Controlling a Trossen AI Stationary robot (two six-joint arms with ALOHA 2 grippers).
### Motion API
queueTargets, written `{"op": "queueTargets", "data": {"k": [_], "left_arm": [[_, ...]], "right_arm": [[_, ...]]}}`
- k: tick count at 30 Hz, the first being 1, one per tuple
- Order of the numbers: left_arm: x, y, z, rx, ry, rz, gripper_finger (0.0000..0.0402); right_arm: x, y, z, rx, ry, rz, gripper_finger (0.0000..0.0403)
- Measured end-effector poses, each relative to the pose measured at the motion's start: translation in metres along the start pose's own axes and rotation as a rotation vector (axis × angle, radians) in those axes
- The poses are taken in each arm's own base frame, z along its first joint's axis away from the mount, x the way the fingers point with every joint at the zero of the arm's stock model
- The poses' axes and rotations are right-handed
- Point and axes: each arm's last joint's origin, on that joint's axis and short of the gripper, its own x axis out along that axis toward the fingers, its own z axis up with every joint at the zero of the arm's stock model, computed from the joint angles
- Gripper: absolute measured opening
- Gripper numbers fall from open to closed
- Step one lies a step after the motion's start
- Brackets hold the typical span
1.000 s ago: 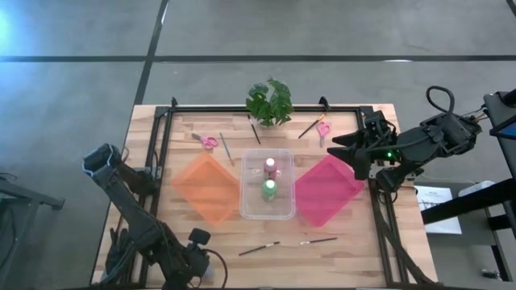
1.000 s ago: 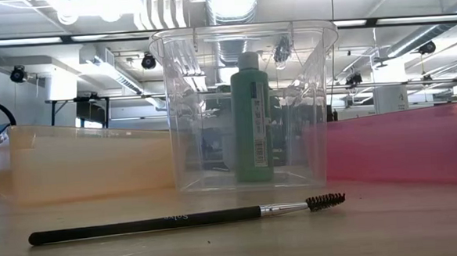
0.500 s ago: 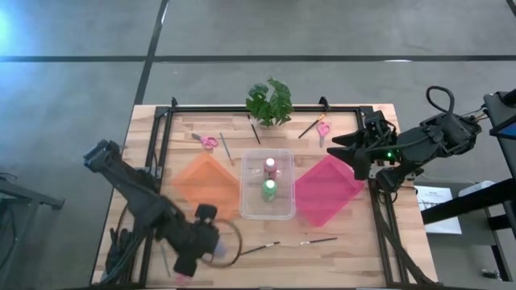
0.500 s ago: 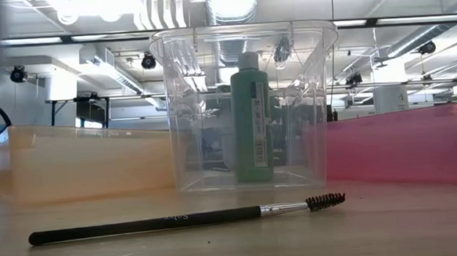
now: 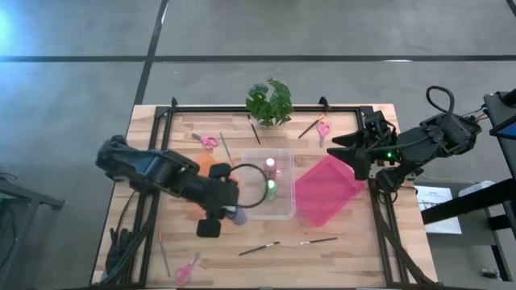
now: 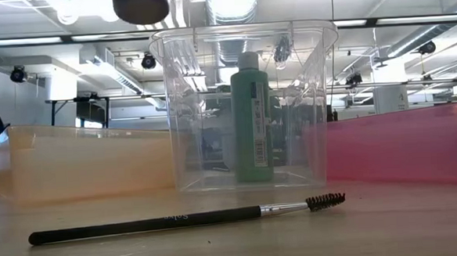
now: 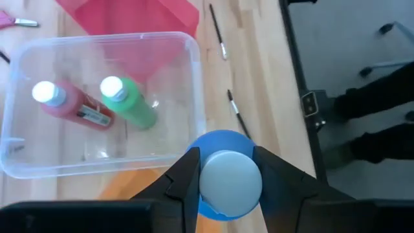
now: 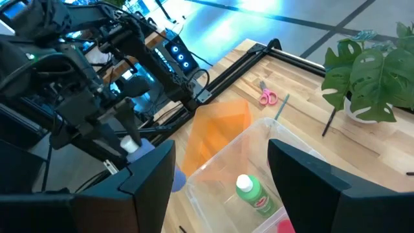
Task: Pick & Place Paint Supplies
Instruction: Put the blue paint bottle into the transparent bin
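My left gripper hangs over the table just left of the clear bin, shut on a blue paint bottle with a white cap. In the bin stand a pink bottle and a green bottle. Two brushes lie near the table's near edge. Pink-handled scissors lie at the far side, and another pair lies near left. My right gripper waits open at the right edge. My left gripper pinches the blue bottle between its two fingers at its top end, beside the white cap. The fingers come from above, pointing down. The bottle hangs upright, cap up, lifted clear of the table next to the bin's near-left corner.
An orange tray lies left of the bin, mostly under my left arm, and a pink tray lies right of it. A leafy plant stands at the far edge. A thin brush lies near left. Black frame rails run along the sides.
My left arm has swung from the table's near-left corner up and toward the clear bin, carrying the blue bottle. The bottle's base has come into the top of the low view. The near-left scissors and brush, hidden before, now show.
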Motion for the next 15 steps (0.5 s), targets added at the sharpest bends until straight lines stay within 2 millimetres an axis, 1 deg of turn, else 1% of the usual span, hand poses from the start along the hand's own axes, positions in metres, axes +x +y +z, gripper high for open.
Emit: {"op": "queueTargets", "data": {"k": [7,9,12,15], "left_arm": [[0.003,0.014,0.029,-0.041,0.006,0.027,0.0122],[0.007,0.018,0.036,-0.067,-0.004,0.032,0.0122],[0.015,0.022,0.040,-0.133,-0.011,0.020,0.0122],[0.021,0.025,0.041,-0.158,-0.007,0.034,0.0122]], "right_arm": [[-0.001,-0.001,0.000,-0.019,0.005,-0.003,0.0241],[-0.001,-0.002,-0.001,-0.027,0.011,-0.011,0.0241],[-0.001,-0.003,-0.001,-0.035,0.017,-0.015,0.0241],[-0.002,-0.004,-0.002,-0.046,0.027,-0.023,0.0241]]}}
